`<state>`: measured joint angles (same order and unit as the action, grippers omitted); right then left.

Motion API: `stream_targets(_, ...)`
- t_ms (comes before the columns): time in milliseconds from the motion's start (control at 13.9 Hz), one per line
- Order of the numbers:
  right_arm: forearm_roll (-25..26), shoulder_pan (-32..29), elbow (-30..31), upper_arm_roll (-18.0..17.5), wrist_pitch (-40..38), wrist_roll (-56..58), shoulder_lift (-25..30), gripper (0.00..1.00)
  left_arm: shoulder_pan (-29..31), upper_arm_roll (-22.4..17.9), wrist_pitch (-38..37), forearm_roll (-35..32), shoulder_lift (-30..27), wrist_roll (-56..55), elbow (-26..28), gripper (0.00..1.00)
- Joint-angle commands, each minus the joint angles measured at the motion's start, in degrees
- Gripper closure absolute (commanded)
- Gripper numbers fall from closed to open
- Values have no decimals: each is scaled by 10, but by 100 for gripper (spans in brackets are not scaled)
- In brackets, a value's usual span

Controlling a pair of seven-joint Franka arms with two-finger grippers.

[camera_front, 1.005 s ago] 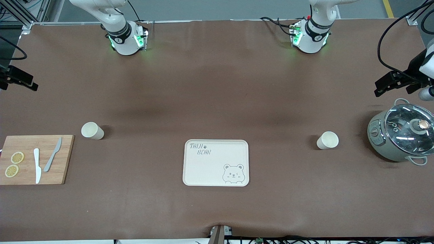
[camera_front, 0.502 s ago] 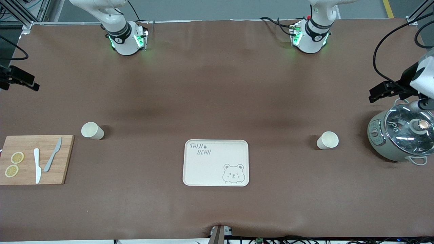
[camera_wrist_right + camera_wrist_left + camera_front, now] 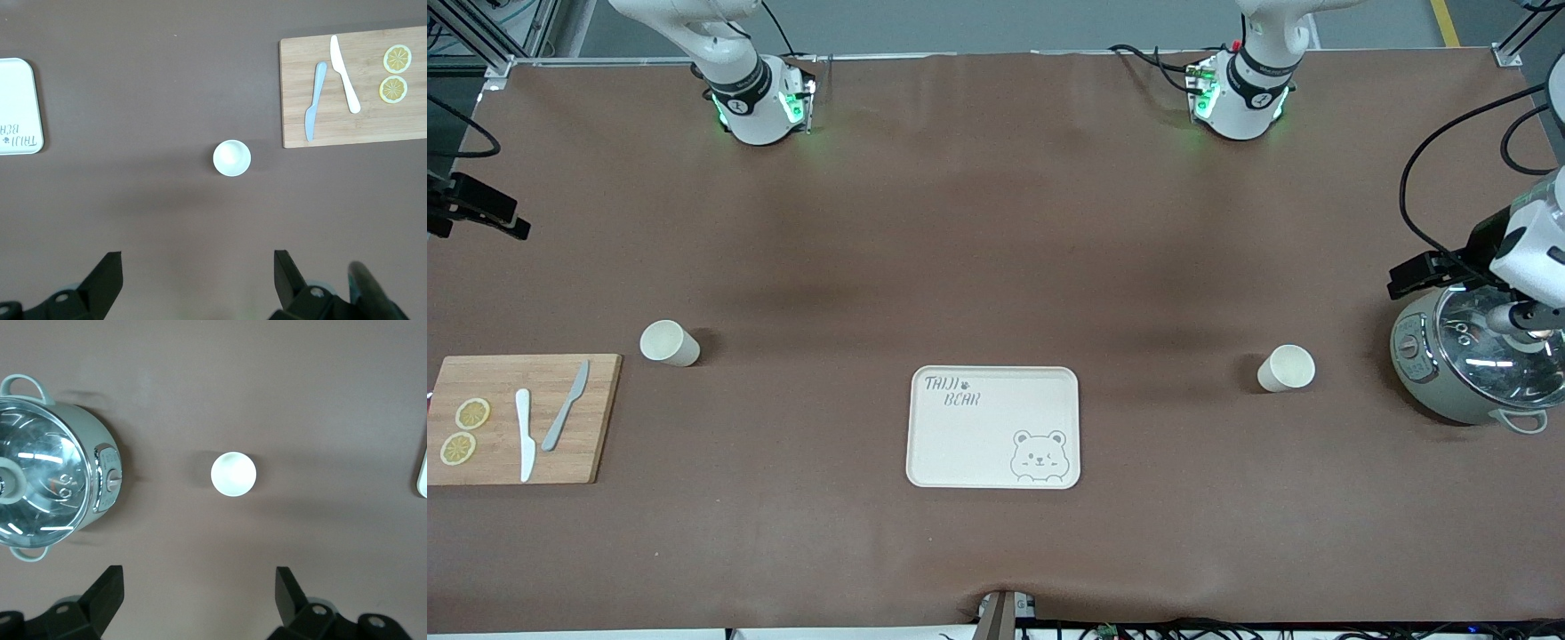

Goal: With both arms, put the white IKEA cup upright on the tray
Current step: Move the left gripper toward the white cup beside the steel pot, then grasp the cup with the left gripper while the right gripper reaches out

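Left gripper (image 3: 197,600) hangs with jaws spread wide, empty, above a white cup (image 3: 233,474) standing beside the lidded pot (image 3: 1476,360), which the frame edge cuts off. Right gripper (image 3: 197,280), likewise spread and empty, hangs over the other white cup (image 3: 231,158) near the cutting board (image 3: 353,87). The tray (image 3: 960,444) lies between both cups, bare.

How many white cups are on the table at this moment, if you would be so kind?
2. One cup stands beside the wooden cutting board at the right arm's end; the other cup stands between the tray and the pot. None seems hidden.
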<state>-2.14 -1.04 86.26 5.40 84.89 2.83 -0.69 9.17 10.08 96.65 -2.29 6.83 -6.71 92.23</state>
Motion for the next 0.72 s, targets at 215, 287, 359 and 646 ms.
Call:
stream_targets(215,-16,-10,-4,-2,2,3,-5,0,11,1,108,8,-3,3,84,0)
stream_targets(287,-17,-10,-4,-2,2,3,-5,0,13,1,133,8,2,4,98,0)
stream_targets(359,-17,-10,-5,-2,4,3,-5,0,16,1,152,7,10,4,109,0)
stream_targets(646,-19,-15,-4,-1,19,2,-12,0,15,1,239,7,48,4,162,0)
